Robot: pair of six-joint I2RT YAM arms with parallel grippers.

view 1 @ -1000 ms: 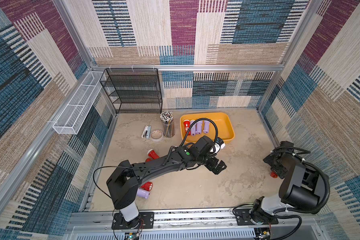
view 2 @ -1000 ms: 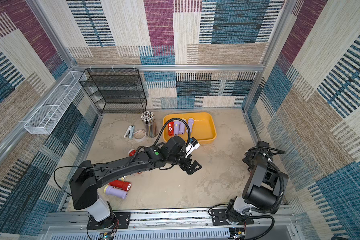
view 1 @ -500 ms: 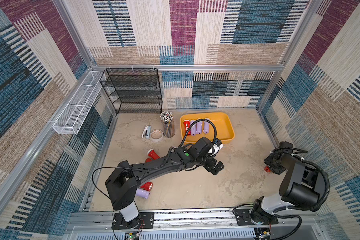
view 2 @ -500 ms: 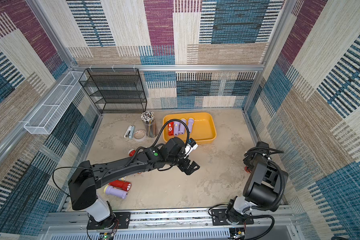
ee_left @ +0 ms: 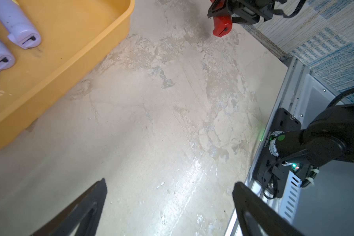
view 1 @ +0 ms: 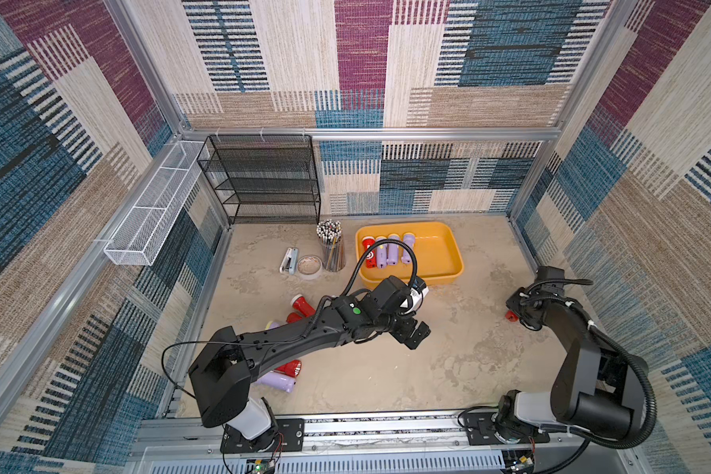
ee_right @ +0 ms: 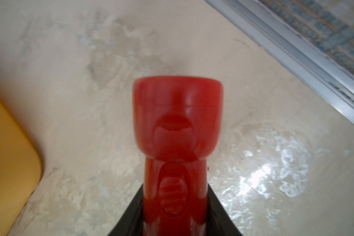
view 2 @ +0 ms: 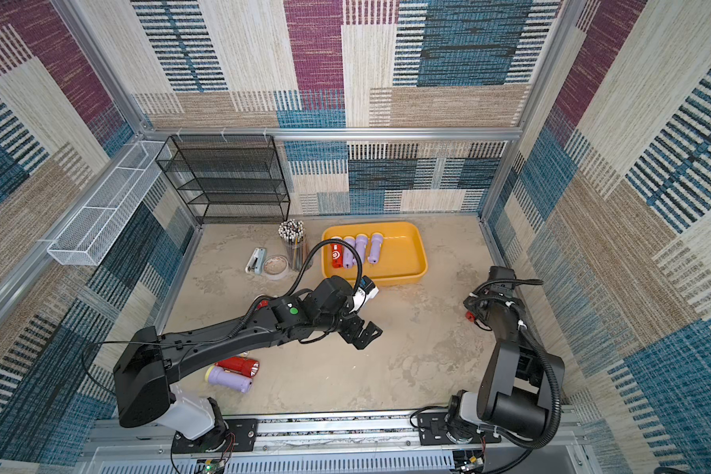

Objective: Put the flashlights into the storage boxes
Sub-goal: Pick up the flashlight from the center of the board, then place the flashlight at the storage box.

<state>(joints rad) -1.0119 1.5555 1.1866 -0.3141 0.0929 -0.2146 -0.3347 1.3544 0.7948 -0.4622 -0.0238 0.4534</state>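
Fig. View over the worktop [view 1: 386,369], with 12 o'clock at the far wall.

**Containers.** At 1 o'clock lies the yellow-orange storage tray [view 1: 434,256] [view 2: 403,254]. It holds four flashlights side by side at its 9 o'clock end: one red flashlight [view 1: 369,252] and three lavender flashlights [view 1: 393,251]. The rest of its floor is bare. A clear cup of pencils [view 1: 332,254] stands just beside the tray at 11 o'clock. Next to the cup are a tape roll [view 1: 308,266] and a stapler [view 1: 289,260]. A black mesh rack [view 1: 263,180] stands against the far wall. A white wire basket [view 1: 152,217] hangs on the wall at 9 o'clock.

**Loose flashlights.** Between 8 and 9 o'clock three show plainly: a red one [view 1: 302,305], another red one [view 1: 290,368] and a lavender one [view 1: 278,381] touching it. Two more, one red and one pale, are largely hidden under the left arm.

**Hands.** The left hand [view 1: 417,334] [ee_left: 170,204] hangs over the middle of the worktop. Its fingers are spread wide and it holds nothing. The right hand [view 1: 516,312] [ee_right: 175,214], at 3 o'clock near the wall, is clamped on the barrel of one red held flashlight [ee_right: 177,122] [ee_left: 221,28]. The flared head of this flashlight projects beyond the fingers. It is well apart from the tray.
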